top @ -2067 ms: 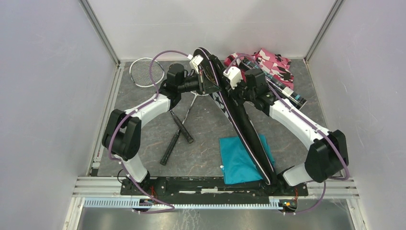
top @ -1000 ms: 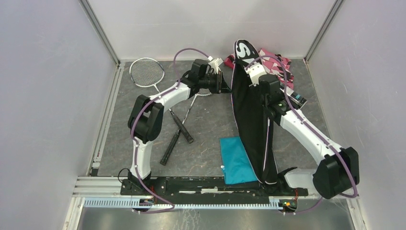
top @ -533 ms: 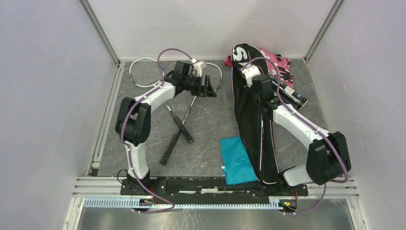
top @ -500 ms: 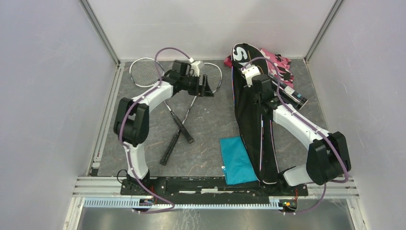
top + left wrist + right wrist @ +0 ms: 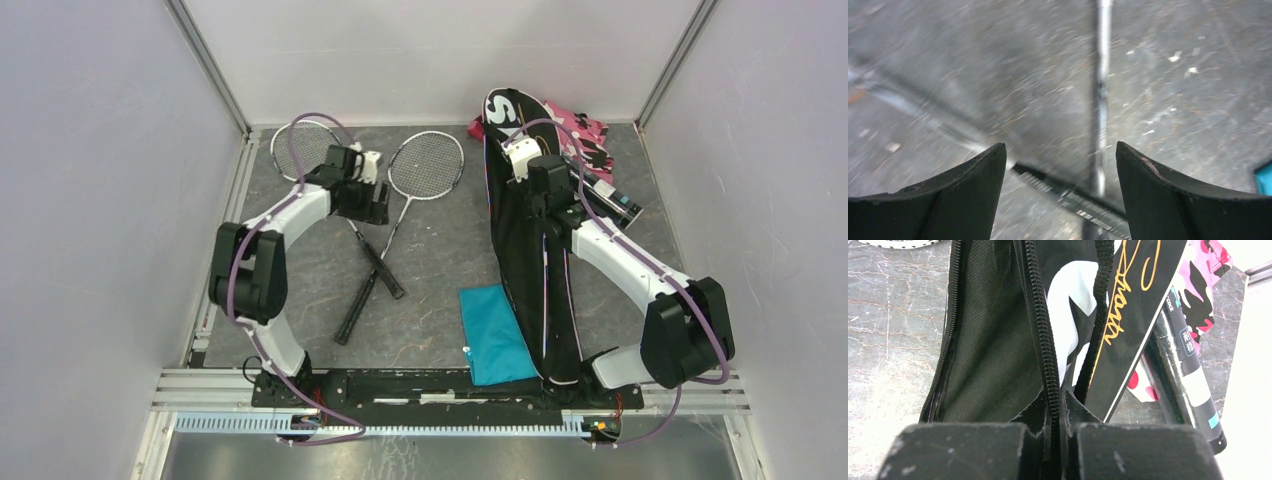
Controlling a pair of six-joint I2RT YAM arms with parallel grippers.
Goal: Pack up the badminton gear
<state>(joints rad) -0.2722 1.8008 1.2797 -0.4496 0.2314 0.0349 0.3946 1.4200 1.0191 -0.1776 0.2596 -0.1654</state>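
**Zip pinched on the right, racquets down on the left**

The right end effector (image 5: 1055, 397) is clamped tight on the zip edge of the bag (image 5: 525, 260). The bag lies lengthways on the right of the worktop (image 5: 440, 260), mouth gaping, black lining on show. Just beside its far end sits the tube (image 5: 603, 197), lying partly on the camouflage fabric (image 5: 583, 128). Over on the left, the left end effector (image 5: 1059, 147) hangs spread wide, gripping nothing, above a silver shaft (image 5: 1103, 95); that view is blurred. The left racquet (image 5: 303, 150) and right racquet (image 5: 432, 163) lie crossed, heads far, handles near. The teal cloth (image 5: 490, 335) touches the bag's near left edge.
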